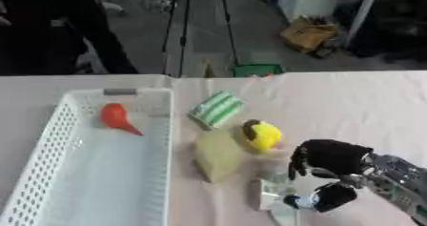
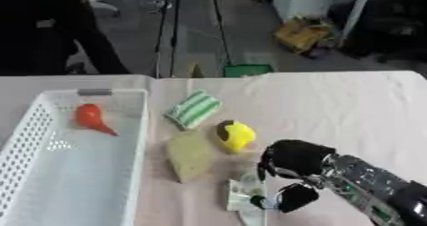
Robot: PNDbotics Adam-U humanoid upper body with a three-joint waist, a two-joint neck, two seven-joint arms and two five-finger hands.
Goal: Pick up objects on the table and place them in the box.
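My right hand (image 1: 330, 158) comes in from the lower right and curls around a small clear and white object (image 1: 275, 191) on the tablecloth, fingers above it and thumb below. A yellow toy (image 1: 262, 134) with a dark end lies just beyond the hand. Left of that toy are a tan wedge-shaped piece (image 1: 217, 156) and a green-and-white striped packet (image 1: 216, 108). The white perforated basket (image 1: 50, 139) stands at the left, holding a red pear-shaped object (image 1: 116, 117). My left hand shows in neither view.
The table's far edge runs across the upper part of the view, with a green item (image 1: 257, 69) just behind it. A person's dark legs stand at the far left beyond the table. Pink cloth stretches bare to the right.
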